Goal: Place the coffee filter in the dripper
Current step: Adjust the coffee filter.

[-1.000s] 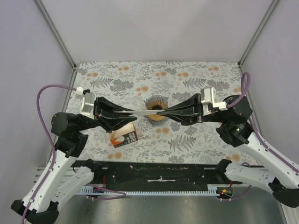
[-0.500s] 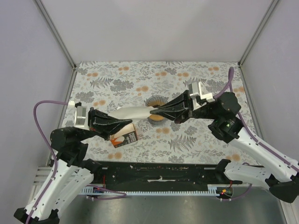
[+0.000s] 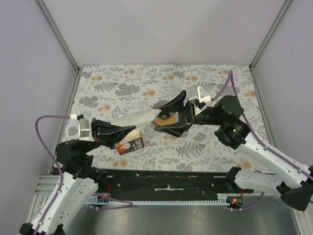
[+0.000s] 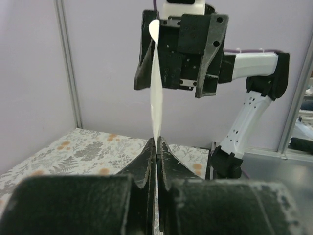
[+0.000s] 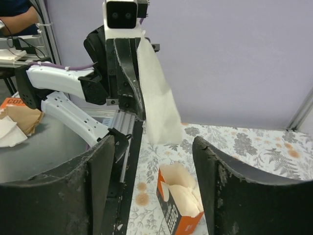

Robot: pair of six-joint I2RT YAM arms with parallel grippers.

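Floral-print tabletop (image 3: 205, 142), pale lilac walls (image 3: 29, 58) on three sides, aluminium frame posts (image 3: 57, 34) running up from the back corners. Black rail (image 3: 166, 183) along the near edge by the arm bases. Off the table, seen from the right wrist: grey bench with loose brown and white paper (image 5: 14, 122).

Left gripper (image 3: 128, 130): pressed together, pinching one edge of the coffee filter (image 3: 139, 117). In the left wrist view the fingertips (image 4: 148, 152) are clamped flat on the paper, with the sheet standing edge-on above them.

COFFEE carton (image 3: 132, 144): lying on the cloth just under the left fingers. Open end shows pale folded paper (image 5: 183, 193) inside.

Coffee filter: held up in the air off the table, flattened and not opened out. Free end reaches toward the dripper's left rim in the top view. Outside the dripper.

Dripper (image 3: 167, 115): dark wire cone on the table, sitting on a tan ring (image 3: 166, 124), partly hidden behind the right arm's fingers. Can't tell from these views whether the filter tip touches its rim.

Right gripper (image 3: 160, 117): spread wide, gripping nothing. One finger sits on each side of the filter's free end, clear of the paper in the right wrist view.
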